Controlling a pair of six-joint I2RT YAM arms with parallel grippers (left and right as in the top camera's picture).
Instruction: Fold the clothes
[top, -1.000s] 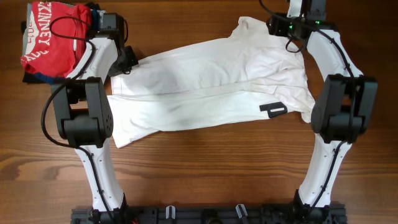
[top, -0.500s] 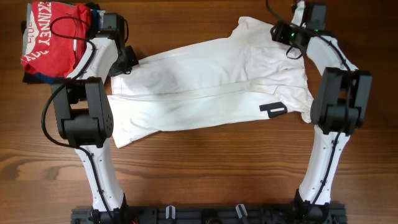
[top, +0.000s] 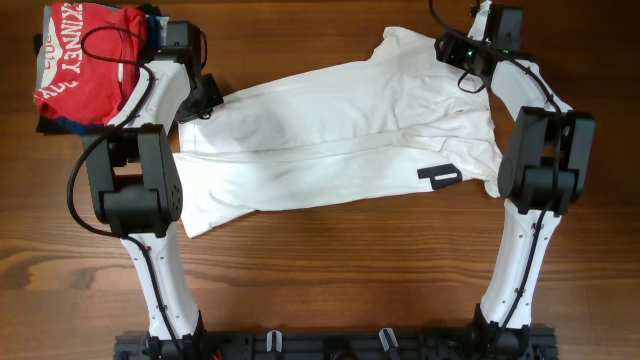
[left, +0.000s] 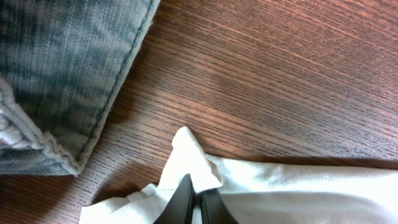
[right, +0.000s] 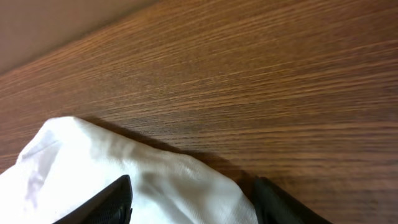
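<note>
Left gripper (left: 194, 202) pinching white T-shirt (top: 330, 140), right gripper (right: 193, 200) wide astride it

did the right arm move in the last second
Yes. In the overhead view the right arm shifted its black elbow block toward the far edge of the wooden table, judged against the black neck label on the white cotton T-shirt, which stayed put.

One white T-shirt (top: 330, 140), one red T-shirt (top: 85, 60), one denim garment (left: 56, 74) — two arms: left arm (top: 130, 190), right arm (top: 540, 170)
</note>
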